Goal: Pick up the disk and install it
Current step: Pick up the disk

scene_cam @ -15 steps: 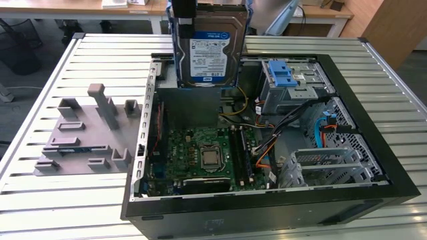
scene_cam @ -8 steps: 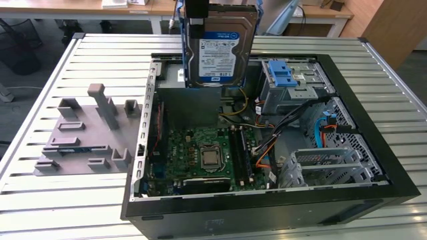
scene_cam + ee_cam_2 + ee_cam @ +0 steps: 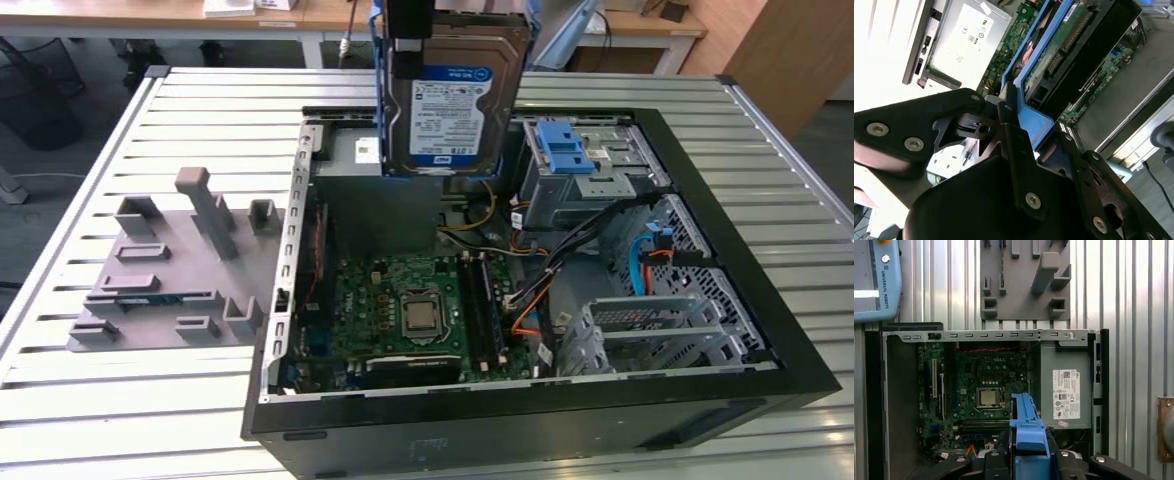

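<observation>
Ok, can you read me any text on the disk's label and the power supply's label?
disk, blue-and-white label: print too small to read.
power supply, white label with barcode and symbols: print too small to read.
Nothing on either that I can quote.

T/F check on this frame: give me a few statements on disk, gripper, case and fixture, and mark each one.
1. The gripper is shut on the blue carrier of the disk. True.
2. The disk sits in the blue-latched drive cage. False: it hangs upright above the case, apart from the cage.
3. The computer case is closed. False: it is open, with the motherboard exposed.
4. A grey fixture plate lies on the table, at the exterior view's left of the case. True.
</observation>
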